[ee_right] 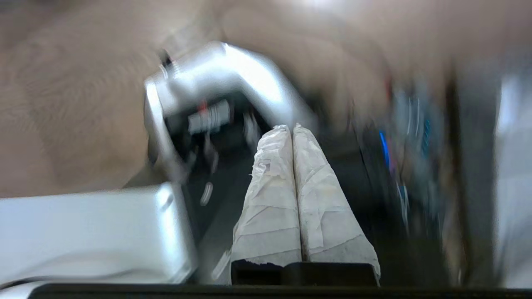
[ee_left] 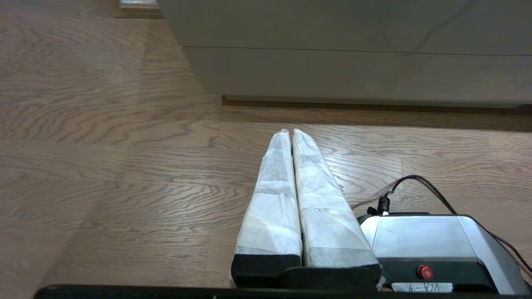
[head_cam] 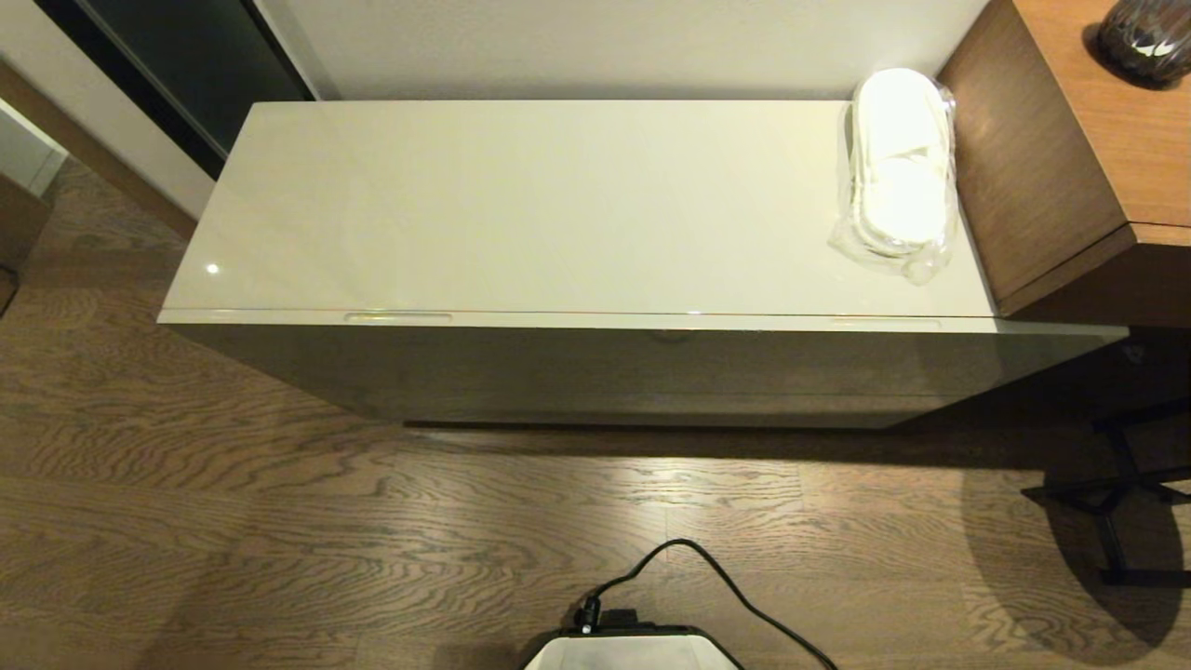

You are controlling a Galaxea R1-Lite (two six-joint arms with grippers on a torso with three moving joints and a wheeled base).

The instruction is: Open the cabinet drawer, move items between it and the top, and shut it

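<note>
Wooden flooring [ee_left: 104,174] lies under the left gripper [ee_left: 291,133], its jaws pressed together and empty, low and well short of the closed cabinet drawer [head_cam: 642,321]. Right gripper [ee_right: 291,128], jaws likewise together, hangs by the robot's base. Wrapped slippers [head_cam: 899,167] rest far ahead on the top [head_cam: 521,205]. A closed fingertip could skid off the 2 narrow handle slots. Pouch and tissue pack are unseen.

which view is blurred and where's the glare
Right wrist view: heavy motion blur behind the sharp, shut right hand. Head view: small glare spot near the left front of the top; the slippers look washed out. Left wrist view: sharp, left hand shut.
</note>
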